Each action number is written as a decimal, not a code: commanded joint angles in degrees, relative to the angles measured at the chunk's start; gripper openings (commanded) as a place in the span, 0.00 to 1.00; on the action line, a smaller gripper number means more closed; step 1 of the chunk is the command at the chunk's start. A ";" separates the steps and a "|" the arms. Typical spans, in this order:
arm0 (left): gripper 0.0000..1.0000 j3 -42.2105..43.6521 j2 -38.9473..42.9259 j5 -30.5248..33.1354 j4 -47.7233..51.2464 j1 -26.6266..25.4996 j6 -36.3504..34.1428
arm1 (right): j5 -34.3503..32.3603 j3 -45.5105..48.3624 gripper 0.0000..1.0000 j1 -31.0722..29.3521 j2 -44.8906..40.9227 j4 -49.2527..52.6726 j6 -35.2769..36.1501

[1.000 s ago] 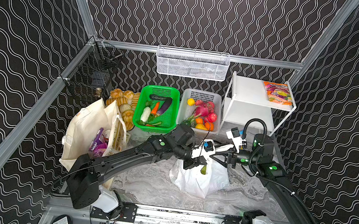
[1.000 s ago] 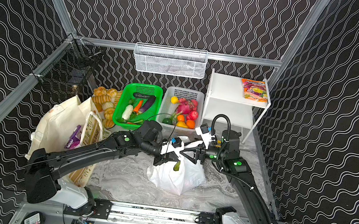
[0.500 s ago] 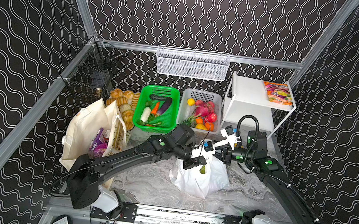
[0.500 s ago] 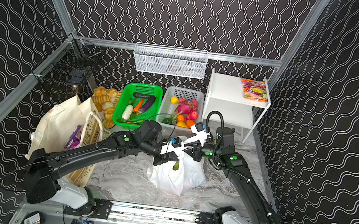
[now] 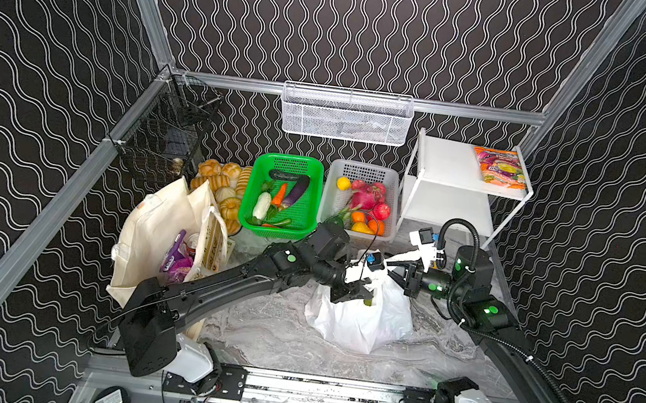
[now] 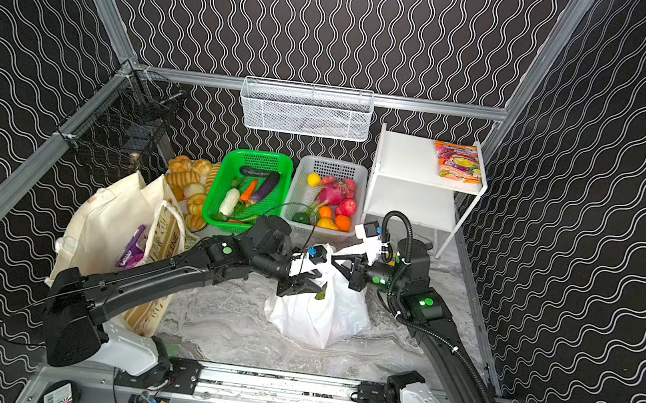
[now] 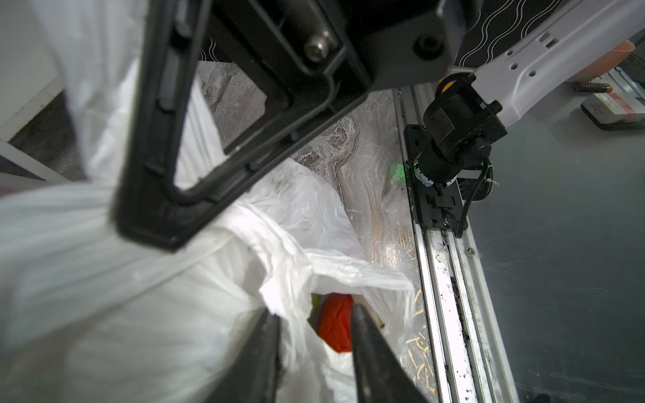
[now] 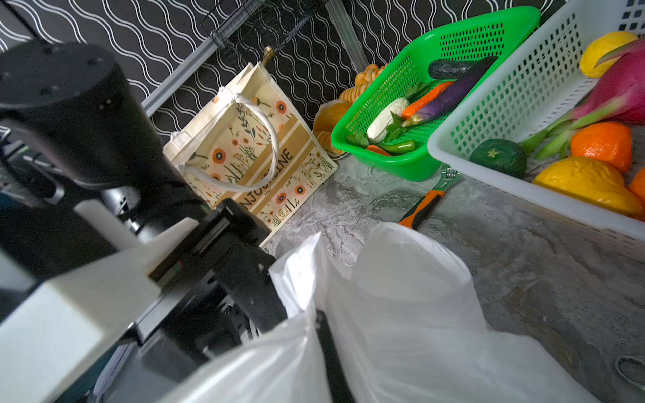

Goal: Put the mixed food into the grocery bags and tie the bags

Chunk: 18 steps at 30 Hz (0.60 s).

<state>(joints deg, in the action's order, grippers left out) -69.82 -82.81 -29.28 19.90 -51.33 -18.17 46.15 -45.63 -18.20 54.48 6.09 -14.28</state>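
I work in a robotics lab cell, not a real shop. Black wavy-patterned panels close me in on the left, right and far sides, held by an aluminium frame. A metal mounting rail spans the near edge. A green basket holds toy vegetables.

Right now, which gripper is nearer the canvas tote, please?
Left. The left gripper is at the plastic bag on the side facing the canvas tote; the right gripper lies beyond.
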 commanded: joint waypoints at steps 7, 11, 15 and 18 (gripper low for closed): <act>0.47 -1.34 1.52 -2.01 0.42 0.00 -0.48 | 2.50 -8.86 0.00 0.35 2.46 3.15 4.11; 0.49 -1.64 2.19 -1.62 0.75 0.00 -0.26 | 2.71 -8.61 0.00 0.39 2.80 2.11 4.02; 0.53 -0.54 3.47 -0.87 0.28 0.00 -0.46 | 3.13 -8.34 0.00 0.42 3.36 2.04 4.03; 0.56 0.21 4.13 -0.43 -0.20 0.02 -0.35 | 2.94 -7.58 0.00 0.40 3.12 2.81 5.35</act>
<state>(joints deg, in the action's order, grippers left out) -70.02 -79.22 -30.22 19.84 -51.33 -18.35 48.36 -53.56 -17.85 57.84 10.41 -10.63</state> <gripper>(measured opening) 0.559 0.051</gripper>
